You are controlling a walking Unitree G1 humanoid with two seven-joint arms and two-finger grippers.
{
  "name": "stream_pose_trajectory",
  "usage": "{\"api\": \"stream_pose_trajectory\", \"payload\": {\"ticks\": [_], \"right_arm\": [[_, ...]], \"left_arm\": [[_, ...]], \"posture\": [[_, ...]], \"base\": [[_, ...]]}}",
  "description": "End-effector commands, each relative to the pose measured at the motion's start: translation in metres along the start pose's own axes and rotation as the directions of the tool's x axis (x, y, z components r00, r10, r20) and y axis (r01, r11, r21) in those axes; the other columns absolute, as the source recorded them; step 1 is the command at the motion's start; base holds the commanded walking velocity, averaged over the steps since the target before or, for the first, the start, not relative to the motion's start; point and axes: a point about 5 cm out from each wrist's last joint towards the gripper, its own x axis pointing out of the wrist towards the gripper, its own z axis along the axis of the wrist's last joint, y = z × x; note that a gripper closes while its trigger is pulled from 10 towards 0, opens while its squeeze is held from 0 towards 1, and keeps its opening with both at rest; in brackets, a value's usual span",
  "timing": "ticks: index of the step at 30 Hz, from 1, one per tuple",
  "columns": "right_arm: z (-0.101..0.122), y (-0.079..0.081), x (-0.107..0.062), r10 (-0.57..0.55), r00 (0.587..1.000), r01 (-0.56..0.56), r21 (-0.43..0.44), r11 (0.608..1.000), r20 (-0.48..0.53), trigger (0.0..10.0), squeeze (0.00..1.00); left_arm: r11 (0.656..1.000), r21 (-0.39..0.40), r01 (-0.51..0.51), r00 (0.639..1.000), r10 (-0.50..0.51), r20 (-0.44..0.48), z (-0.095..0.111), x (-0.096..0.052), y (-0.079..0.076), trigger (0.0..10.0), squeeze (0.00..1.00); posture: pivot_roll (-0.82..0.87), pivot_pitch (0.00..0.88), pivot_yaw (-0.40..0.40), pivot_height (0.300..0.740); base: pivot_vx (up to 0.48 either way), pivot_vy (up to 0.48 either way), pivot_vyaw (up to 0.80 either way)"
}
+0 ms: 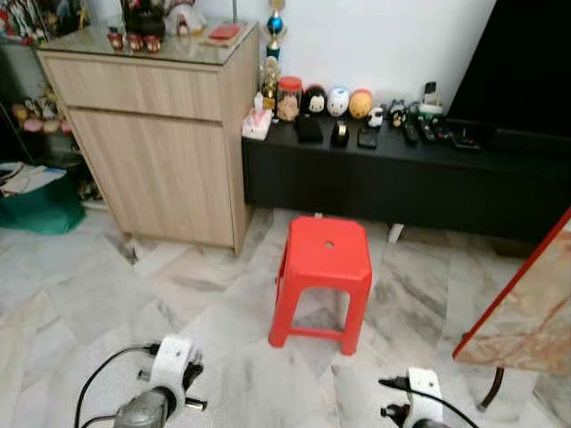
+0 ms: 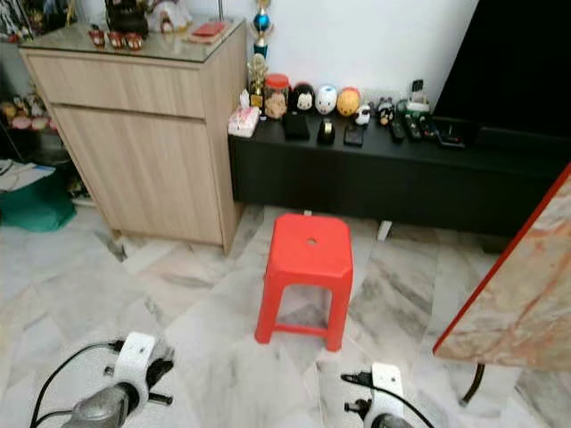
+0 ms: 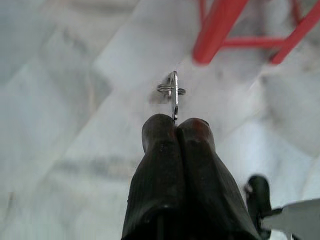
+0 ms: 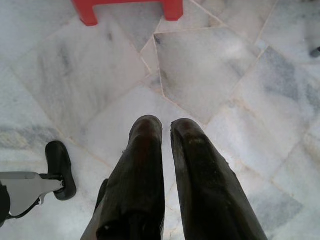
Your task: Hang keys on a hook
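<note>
Pinching only the tip of the key (image 3: 173, 95), the left gripper (image 3: 176, 125) is clamped tight, low at near left over the marble floor (image 1: 178, 294); so thin a hold could let it slip while walking. Near right, the right gripper (image 4: 166, 131) hangs empty, fingers slightly parted. Ahead, a red plastic stool (image 1: 323, 278) blocks the path toward the black TV console (image 1: 401, 183). No hook can be made out.
</note>
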Motion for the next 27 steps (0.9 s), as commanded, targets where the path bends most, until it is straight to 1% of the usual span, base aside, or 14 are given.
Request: {"api": "stream_pose_trajectory", "payload": {"ticks": [1, 4, 7, 8, 10, 11, 13, 15, 16, 19, 20, 22, 23, 27], "right_arm": [[-0.002, -0.001, 0.000, -0.018, 1.000, 0.018, 0.004, 1.000, 0.002, 10.0, 0.00], [-0.006, -0.002, 0.000, -0.028, 1.000, 0.028, -0.015, 0.999, -0.014, 10.0, 0.00], [-0.010, -0.004, -0.001, -0.032, 0.999, 0.029, -0.085, 0.996, -0.034, 10.0, 0.00], [-0.011, -0.004, -0.001, -0.036, 0.999, 0.033, -0.081, 0.996, -0.037, 10.0, 0.00], [-0.011, -0.005, -0.001, -0.042, 0.998, 0.039, -0.074, 0.996, -0.037, 10.0, 0.00], [-0.012, -0.005, -0.001, -0.054, 0.998, 0.052, -0.055, 0.997, -0.033, 10.0, 0.00], [-0.013, -0.004, -0.001, -0.057, 0.998, 0.056, -0.031, 0.998, -0.030, 10.0, 0.00], [-0.014, -0.003, -0.001, -0.048, 0.998, 0.048, -0.017, 0.999, -0.028, 10.0, 0.00], [-0.015, -0.002, -0.001, -0.036, 0.999, 0.035, -0.027, 0.999, -0.034, 10.0, 0.00], [-0.016, -0.002, -0.001, -0.035, 0.999, 0.034, -0.033, 0.999, -0.039, 10.0, 0.00], [-0.017, -0.002, -0.001, -0.038, 0.998, 0.036, -0.035, 0.999, -0.042, 10.0, 0.00], [-0.019, -0.002, -0.001, -0.046, 0.998, 0.044, -0.042, 0.998, -0.051, 10.0, 0.00], [-0.020, -0.002, -0.001, -0.047, 0.997, 0.043, -0.058, 0.997, -0.058, 10.0, 0.00], [-0.018, -0.002, -0.001, -0.060, 0.997, 0.057, -0.042, 0.997, -0.055, 10.0, 0.00]], "left_arm": [[0.999, -0.026, -0.028, 0.999, 0.027, -0.036, -0.010, -0.001, -0.001, 10.0, 0.00], [0.997, -0.049, -0.058, 0.995, 0.054, -0.088, -0.023, -0.002, -0.002, 10.0, 0.00], [0.992, -0.083, -0.097, 0.986, 0.085, -0.143, -0.036, -0.005, -0.005, 10.0, 0.00], [0.989, -0.099, -0.110, 0.982, 0.093, -0.163, -0.041, -0.007, -0.005, 10.0, 0.00], [0.987, -0.107, -0.122, 0.979, 0.102, -0.176, -0.045, -0.008, -0.006, 10.0, 0.00], [0.982, -0.121, -0.147, 0.972, 0.120, -0.204, -0.053, -0.011, -0.005, 10.0, 0.00], [0.978, -0.125, -0.165, 0.964, 0.133, -0.229, -0.059, -0.013, -0.004, 10.0, 0.00], [0.981, -0.102, -0.166, 0.961, 0.138, -0.241, -0.061, -0.014, -0.004, 10.0, 0.00], [0.981, -0.100, -0.168, 0.960, 0.140, -0.241, -0.061, -0.014, -0.004, 10.0, 0.00], [0.979, -0.111, -0.171, 0.960, 0.141, -0.241, -0.062, -0.014, -0.005, 10.0, 0.00], [0.978, -0.117, -0.173, 0.960, 0.141, -0.241, -0.062, -0.014, -0.005, 10.0, 0.00], [0.981, -0.100, -0.164, 0.962, 0.137, -0.238, -0.061, -0.014, -0.006, 10.0, 0.00], [0.981, -0.105, -0.164, 0.963, 0.137, -0.230, -0.059, -0.012, -0.006, 10.0, 0.00], [0.979, -0.114, -0.166, 0.967, 0.139, -0.216, -0.052, -0.009, -0.006, 10.0, 0.00]], "posture": [[0.02, 0.000, -0.074, 0.740], [0.02, 0.000, -0.077, 0.740], [0.02, 0.000, -0.084, 0.740], [0.02, 0.000, -0.081, 0.740], [0.01, 0.000, -0.075, 0.740], [0.00, 0.000, -0.065, 0.740], [-0.01, 0.000, -0.052, 0.740], [-0.02, 0.000, -0.046, 0.740], [-0.02, 0.000, -0.045, 0.740], [-0.01, 0.000, -0.042, 0.740], [-0.01, 0.000, -0.042, 0.740], [-0.01, 0.000, -0.045, 0.740], [0.00, 0.000, -0.046, 0.740], [0.00, 0.000, -0.043, 0.740]], "base": [[0.000, 0.000, 0.00], [0.000, 0.000, 0.00], [0.000, 0.000, 0.00], [0.000, 0.000, 0.00], [0.000, 0.000, 0.00], [0.000, 0.000, 0.00], [0.000, 0.000, 0.00], [0.000, 0.000, 0.00], [0.000, 0.000, 0.00], [0.000, 0.000, 0.00], [0.000, -0.259, 0.00], [0.000, -0.311, 0.00], [0.000, -0.398, 0.00], [0.000, -0.407, 0.00]]}}
